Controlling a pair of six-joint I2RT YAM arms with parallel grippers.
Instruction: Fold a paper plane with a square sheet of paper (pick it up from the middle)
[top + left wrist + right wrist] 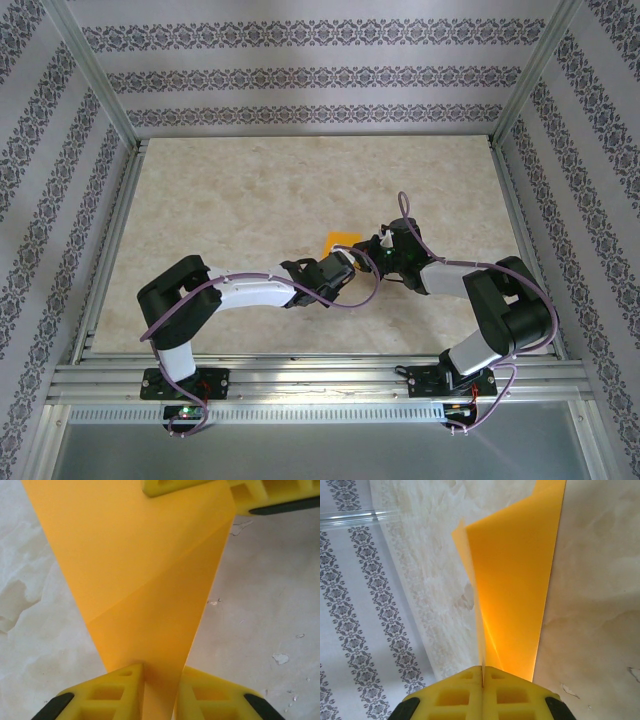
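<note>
Your right gripper (pixel 482 680) pinches the square sheet of paper (pixel 145 580); your left gripper is part open around it. You have early creases only; the dart shape remains to fold.

From above, both wrists cover most of the orange paper (pixel 342 240) — its folds unreadable; wrist views crop its far edges.

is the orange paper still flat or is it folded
Folded. In the right wrist view the paper shows two layers meeting at a crease in the right gripper; the left gripper is part open around it.
</note>
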